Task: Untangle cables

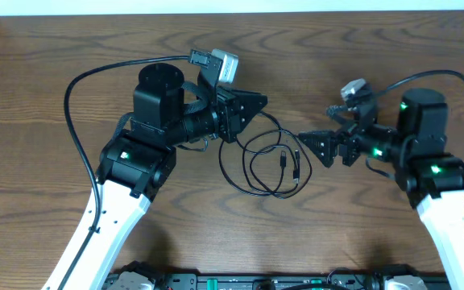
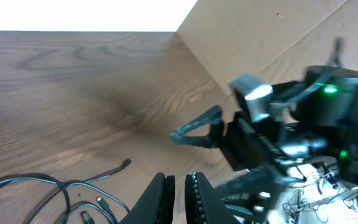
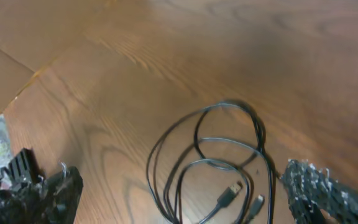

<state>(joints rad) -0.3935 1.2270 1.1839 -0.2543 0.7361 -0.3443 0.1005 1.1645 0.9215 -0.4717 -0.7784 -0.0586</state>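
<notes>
The cables (image 1: 264, 165) are thin black cords lying in loose overlapping loops on the wooden table between my two grippers, with small plug ends (image 1: 284, 159) inside the loops. No white cord shows. My left gripper (image 1: 258, 102) is just up-left of the loops; in the left wrist view its jaws (image 2: 179, 193) are nearly together with nothing between them, and the cables (image 2: 42, 186) lie to their left. My right gripper (image 1: 308, 149) is right of the loops, open. In the right wrist view its fingers (image 3: 185, 196) are spread wide on either side of the cables (image 3: 216, 155).
A thick black robot cable (image 1: 71, 89) arcs round the left arm, another (image 1: 457, 76) over the right arm. A brown board (image 2: 278, 37) stands at the table's far side in the left wrist view. The wooden table (image 1: 55, 48) stretches left and back.
</notes>
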